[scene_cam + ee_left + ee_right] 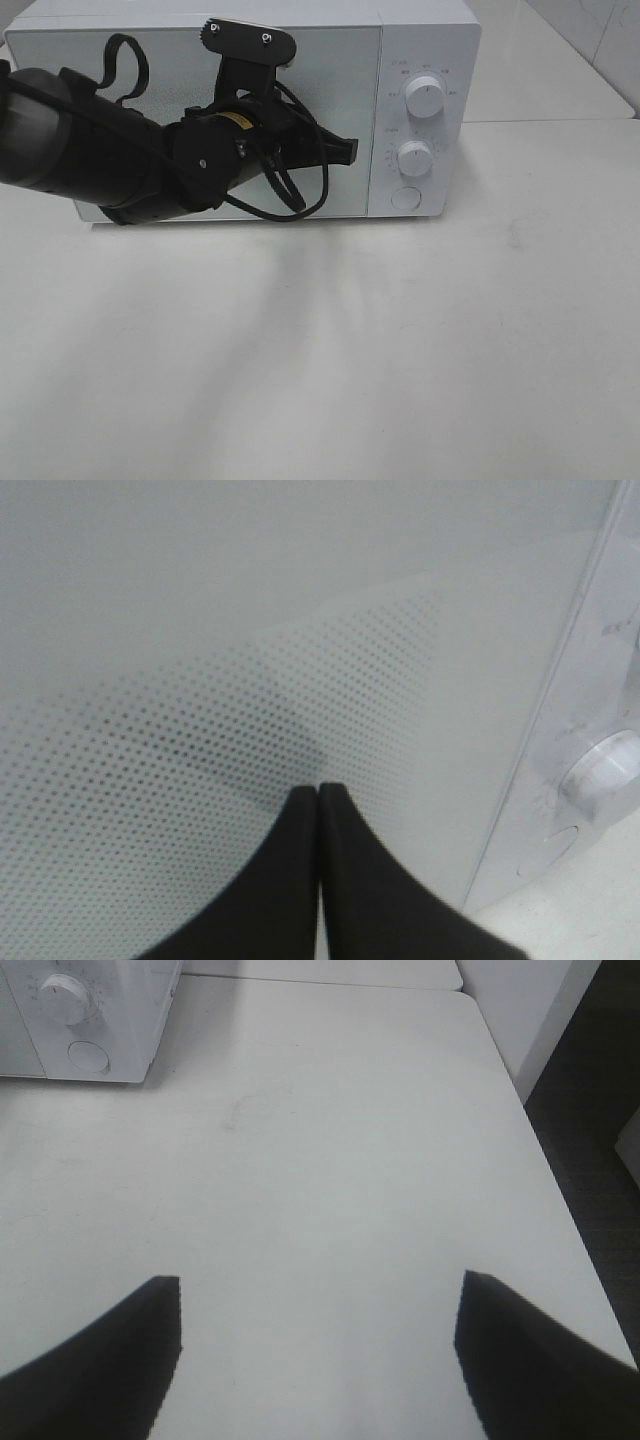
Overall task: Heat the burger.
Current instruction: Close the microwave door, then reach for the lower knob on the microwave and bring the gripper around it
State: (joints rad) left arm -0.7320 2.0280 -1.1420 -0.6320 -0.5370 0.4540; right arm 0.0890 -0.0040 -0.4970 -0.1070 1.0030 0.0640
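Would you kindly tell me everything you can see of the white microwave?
The microwave is a white, boxy oven standing upright on the white table, towards its far side. Its door is shut, with a fine dotted screen over the window; nothing inside shows. Right of the door, a control strip carries an upper knob, a lower knob and a round button beneath. The left gripper, shut, points at the door near its right edge; I cannot tell whether it touches.

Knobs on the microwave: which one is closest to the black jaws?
The lower knob. It sits level with the shut jaws of the left gripper, just beside them. The upper knob is higher up and farther away.
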